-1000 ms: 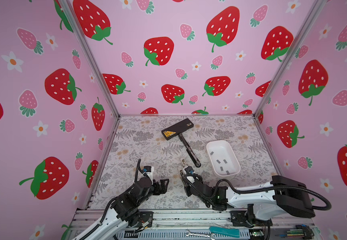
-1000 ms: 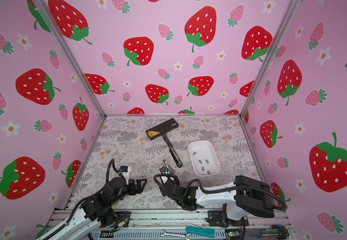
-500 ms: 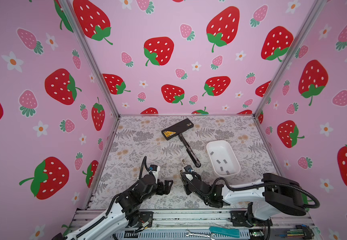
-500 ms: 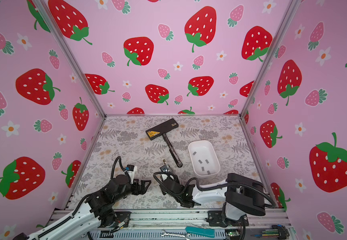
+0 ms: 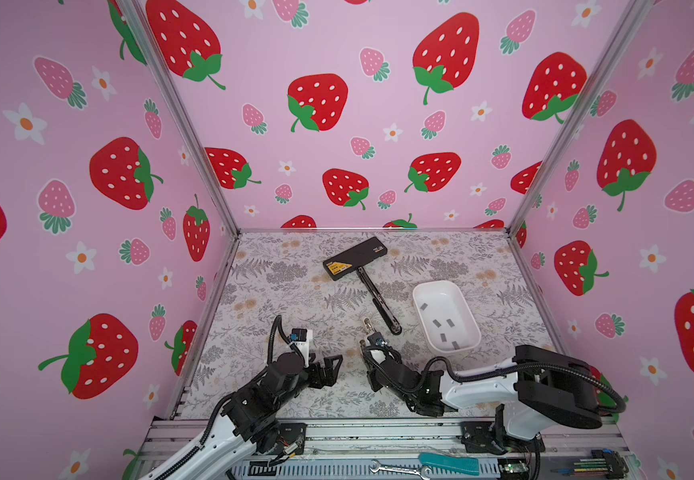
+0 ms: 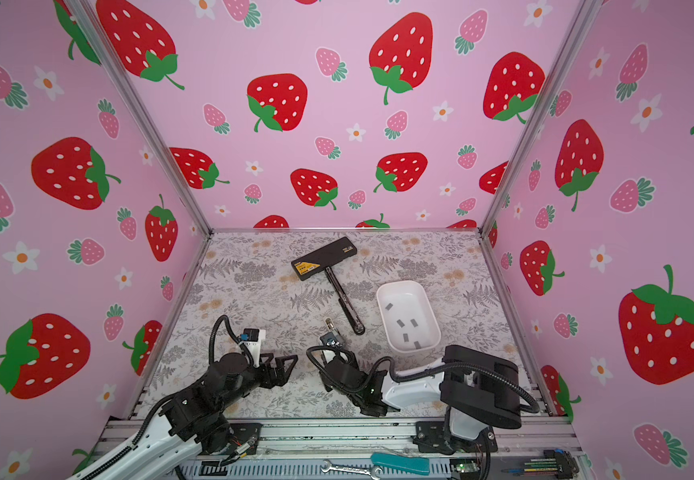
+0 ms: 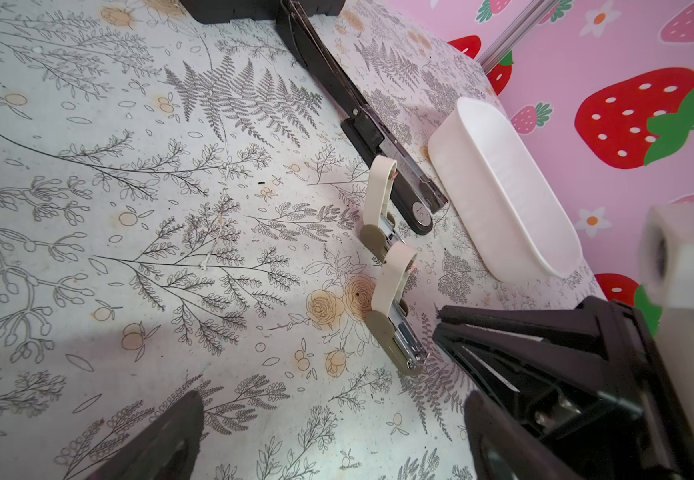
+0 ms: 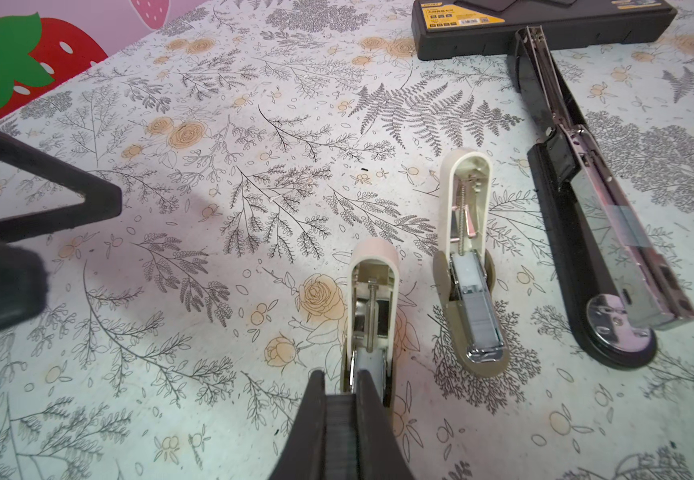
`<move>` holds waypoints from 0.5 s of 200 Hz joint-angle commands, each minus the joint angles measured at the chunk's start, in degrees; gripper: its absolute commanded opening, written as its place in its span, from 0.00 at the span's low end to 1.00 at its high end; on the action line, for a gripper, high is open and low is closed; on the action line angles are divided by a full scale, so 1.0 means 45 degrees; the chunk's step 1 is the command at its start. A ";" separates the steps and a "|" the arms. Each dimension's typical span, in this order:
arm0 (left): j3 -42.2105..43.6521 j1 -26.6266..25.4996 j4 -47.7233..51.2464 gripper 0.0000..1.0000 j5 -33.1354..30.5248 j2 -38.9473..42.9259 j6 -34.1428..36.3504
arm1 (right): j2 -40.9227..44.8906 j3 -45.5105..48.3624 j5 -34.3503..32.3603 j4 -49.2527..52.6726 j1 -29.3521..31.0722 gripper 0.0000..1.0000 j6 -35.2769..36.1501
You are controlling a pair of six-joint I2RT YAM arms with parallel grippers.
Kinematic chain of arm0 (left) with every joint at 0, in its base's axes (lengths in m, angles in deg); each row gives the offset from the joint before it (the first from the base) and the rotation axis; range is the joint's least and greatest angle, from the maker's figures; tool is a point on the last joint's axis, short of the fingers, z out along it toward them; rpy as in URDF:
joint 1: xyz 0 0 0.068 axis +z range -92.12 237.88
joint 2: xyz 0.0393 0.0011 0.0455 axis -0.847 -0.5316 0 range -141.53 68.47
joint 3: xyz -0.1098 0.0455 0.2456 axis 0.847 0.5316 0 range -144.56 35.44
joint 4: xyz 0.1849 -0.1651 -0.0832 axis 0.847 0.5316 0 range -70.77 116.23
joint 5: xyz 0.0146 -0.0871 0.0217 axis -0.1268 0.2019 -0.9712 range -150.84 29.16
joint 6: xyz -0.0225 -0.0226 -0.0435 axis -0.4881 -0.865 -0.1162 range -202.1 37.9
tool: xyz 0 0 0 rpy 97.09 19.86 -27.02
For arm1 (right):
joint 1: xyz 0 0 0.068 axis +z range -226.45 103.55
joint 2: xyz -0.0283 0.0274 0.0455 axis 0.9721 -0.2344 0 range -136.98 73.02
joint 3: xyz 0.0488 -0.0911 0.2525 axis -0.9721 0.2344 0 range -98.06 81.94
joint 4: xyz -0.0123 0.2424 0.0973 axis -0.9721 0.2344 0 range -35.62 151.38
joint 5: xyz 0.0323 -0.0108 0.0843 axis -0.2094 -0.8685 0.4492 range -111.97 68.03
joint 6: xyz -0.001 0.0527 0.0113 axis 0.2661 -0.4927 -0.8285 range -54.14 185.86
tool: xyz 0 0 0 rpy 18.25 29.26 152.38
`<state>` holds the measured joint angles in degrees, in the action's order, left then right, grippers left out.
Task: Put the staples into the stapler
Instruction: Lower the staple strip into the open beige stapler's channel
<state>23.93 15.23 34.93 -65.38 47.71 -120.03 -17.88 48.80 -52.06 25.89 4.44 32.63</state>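
Observation:
Two small beige staplers lie open on the floral mat. My right gripper (image 8: 339,382) is shut on a grey strip of staples (image 8: 339,419), and its tips are at the open channel of the nearer stapler (image 8: 372,291). The farther small stapler (image 8: 467,257) shows metal staples in its channel. In both top views the right gripper (image 5: 369,349) (image 6: 330,348) sits low at the mat's middle front. My left gripper (image 5: 330,365) (image 7: 328,415) hangs open and empty over bare mat, to the left of the staplers. More staples (image 5: 440,323) lie in the white tray (image 5: 447,286).
A long black stapler (image 5: 378,303) lies open from the mat's middle towards the tray, its far end against a black box (image 5: 355,257) with a yellow label. Pink strawberry walls close in three sides. A wrench and a teal tool (image 5: 447,463) rest on the front rail.
My left arm has reached forward, carrying its open gripper a little to the right, towards the staplers. The right gripper has stayed at the nearer stapler while its arm behind has shifted.

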 commanded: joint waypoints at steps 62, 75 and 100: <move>-0.0138 -0.0025 0.0279 0.99 -0.0593 -0.0383 -0.0283 | -0.0526 0.0041 -0.0184 -0.0348 -0.0402 0.04 -0.0107; -0.0162 -0.0029 0.0279 0.99 -0.0633 -0.0463 -0.0283 | -0.0510 0.0059 -0.0266 -0.0331 -0.0433 0.04 -0.0076; -0.0160 -0.0026 0.0190 0.99 -0.0633 -0.0558 -0.0282 | -0.0577 0.0081 -0.0336 -0.0329 -0.0486 0.04 -0.0056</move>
<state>23.93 15.23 36.01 -66.49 45.35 -120.90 -20.35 48.80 -52.12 25.04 2.56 32.69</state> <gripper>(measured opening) 0.988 0.133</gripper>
